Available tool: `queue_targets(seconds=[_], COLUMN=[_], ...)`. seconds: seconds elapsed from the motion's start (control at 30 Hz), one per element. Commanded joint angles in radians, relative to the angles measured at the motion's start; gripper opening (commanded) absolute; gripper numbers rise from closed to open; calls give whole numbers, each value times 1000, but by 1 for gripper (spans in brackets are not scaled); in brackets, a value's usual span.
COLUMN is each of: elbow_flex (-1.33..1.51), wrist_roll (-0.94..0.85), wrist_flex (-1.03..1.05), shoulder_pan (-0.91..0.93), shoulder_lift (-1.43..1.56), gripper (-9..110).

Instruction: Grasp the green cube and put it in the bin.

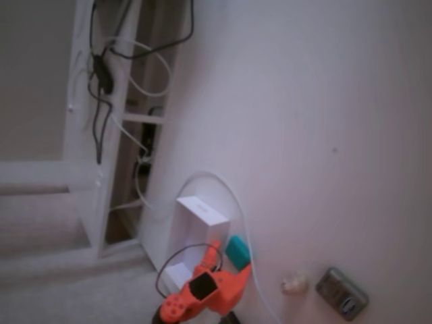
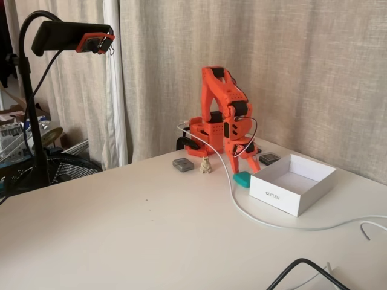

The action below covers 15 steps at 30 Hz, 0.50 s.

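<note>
Jaws spread wide, my gripper (image 2: 244,164) hangs just over the green cube (image 2: 242,179), empty, poised to pinch it; the cube sits on the table (image 2: 121,229) just beside the bin (image 2: 293,182), leaving, I judge, a short carry; farther off, a beige lump (image 2: 205,165) and grey oblong (image 2: 183,164) lie clear.

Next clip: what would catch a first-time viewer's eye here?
The bright orange arm stands at the far table edge before the curtain, its pincer lowered over the green cube. Just right of the cube in that fixed view sits the white bin, open-topped, with a white cable curving along its front.
</note>
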Motion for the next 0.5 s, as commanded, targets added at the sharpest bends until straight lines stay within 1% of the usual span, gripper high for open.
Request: queue_targets(seconds=[0.0, 0.27, 0.47], elbow_flex=[-3, -29, -72], wrist_roll=[-6, -6, -18], wrist_flex=[8, 35, 101], shoulder_pan=[17, 40, 38], shoulder_lift=[-20, -81, -140], gripper=[35, 35, 33])
